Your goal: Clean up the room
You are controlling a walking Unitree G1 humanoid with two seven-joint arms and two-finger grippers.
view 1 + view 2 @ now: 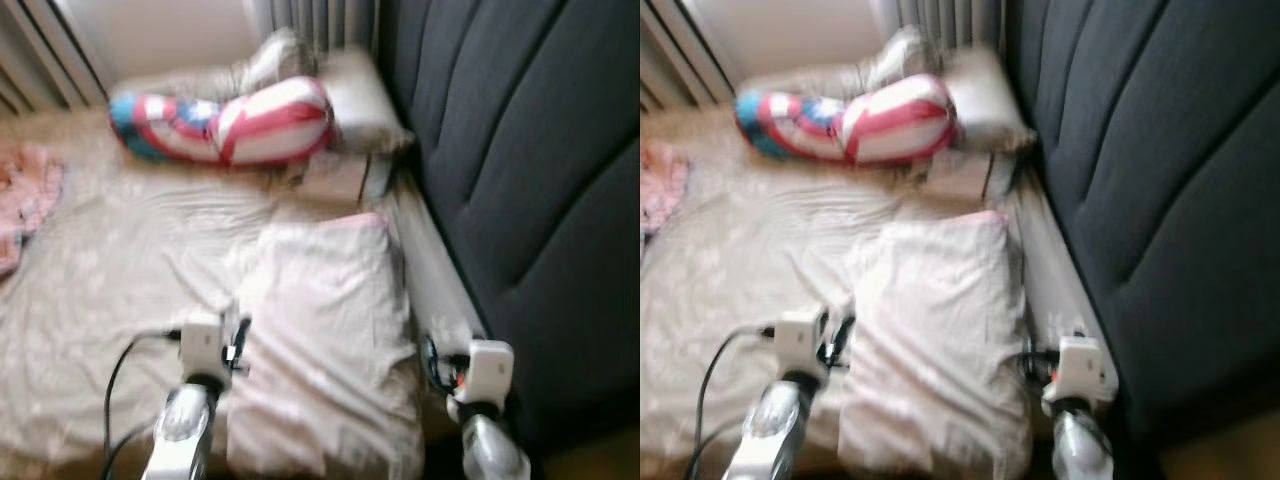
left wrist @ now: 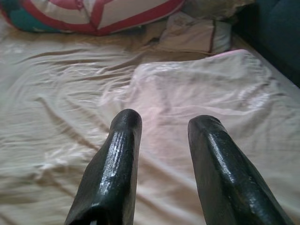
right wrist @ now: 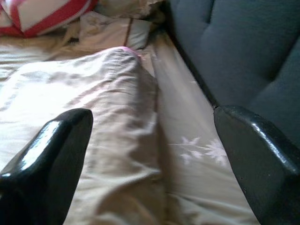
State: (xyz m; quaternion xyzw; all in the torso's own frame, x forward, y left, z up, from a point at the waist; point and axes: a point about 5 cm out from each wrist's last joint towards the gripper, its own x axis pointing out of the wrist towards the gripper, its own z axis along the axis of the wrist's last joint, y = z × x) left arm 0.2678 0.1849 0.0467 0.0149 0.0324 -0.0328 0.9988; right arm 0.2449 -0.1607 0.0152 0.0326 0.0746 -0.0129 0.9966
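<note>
Head views, slightly blurred: a pale pillow [image 1: 325, 340] is seen lying on the bed [image 1: 120, 290], close along the bed's right edge, where a dark padded headboard [image 1: 530, 170] rises. Its long axis runs from the near edge of the bed toward the far right corner, where a red, white and blue striped cushion [image 1: 235, 125] and a further pale cushion [image 1: 355, 95] are heaped. A pink cloth [image 1: 25, 195] is seen at the left edge. The pillow is flanked by both arms: the left gripper [image 2: 161, 136] is held at its left side, the right gripper [image 3: 154, 140] at its right side beside the headboard.

Left wrist view: the two black fingers [image 2: 119, 154] are shown parted by a moderate gap, with nothing held. The pillow lies directly ahead of them, its length running away toward the striped cushion, and its far left corner is in view.

Right wrist view: the fingers are spread wide, nothing between them. They are pointed along the pillow's right long edge, with the narrow strip of flowered sheet [image 3: 197, 145] and the headboard on the far side.

Neither arm is judged clearly nearer. As the pillow stretches away from the robot with one arm at each long side, the coming move is judged to be a two-sided hold on its near end.
</note>
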